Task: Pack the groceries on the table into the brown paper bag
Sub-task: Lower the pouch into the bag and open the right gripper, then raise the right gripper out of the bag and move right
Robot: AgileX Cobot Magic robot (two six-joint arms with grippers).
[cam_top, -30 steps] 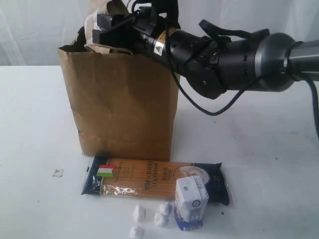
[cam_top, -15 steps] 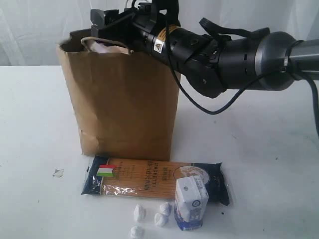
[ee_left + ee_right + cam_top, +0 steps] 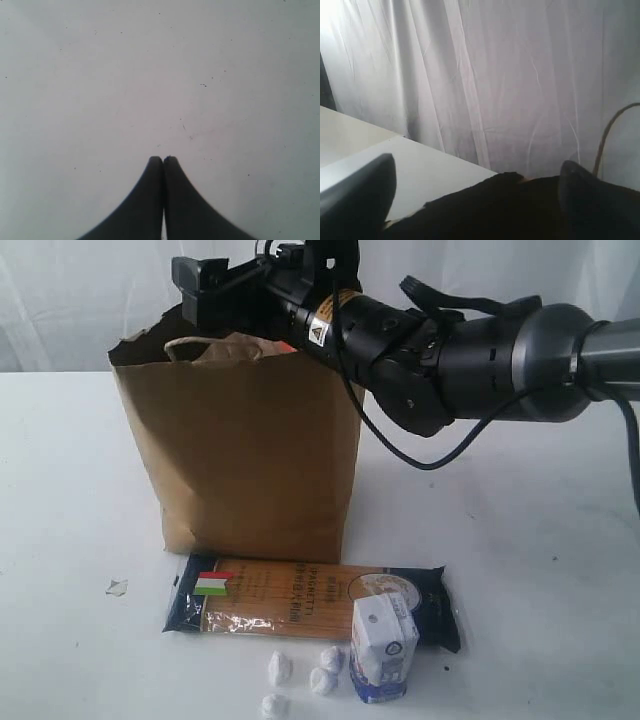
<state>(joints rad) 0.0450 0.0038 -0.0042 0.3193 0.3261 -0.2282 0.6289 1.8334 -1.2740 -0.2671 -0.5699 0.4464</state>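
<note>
Our right tool (image 3: pixel 200 290) hangs over the mouth of the brown paper bag (image 3: pixel 250 460), its jaws spread wide with nothing between them; the right wrist view shows a dark mass beneath it, white table top at left, a twine handle at right and the curtain (image 3: pixel 520 75) beyond. We judge this to be the moment of letting go into the bag, so the thing to do well is the exit. We should rise straight up until the jaws are clear of the ragged rim and the twine handle (image 3: pixel 185 343) just below them, then swing away, since a sideways pull could hook the loop or tip the bag. The arm's cable (image 3: pixel 400 450) sags behind the tool beside the bag's wall and should be kept from dragging on it. Our left tool (image 3: pixel 163 162) is clenched on nothing above bare worktop (image 3: pixel 520 570). Two groceries are still unpacked, far below the right tool and past the bag's front face: the spaghetti packet (image 3: pixel 290 605) lying flat, and the carton (image 3: pixel 383 645) standing against its end; whether it rests on the packet we cannot tell. We would take the carton first, as it crowds that end. White crumpled bits (image 3: pixel 300 675) lie just beside it and could get in the way.
</note>
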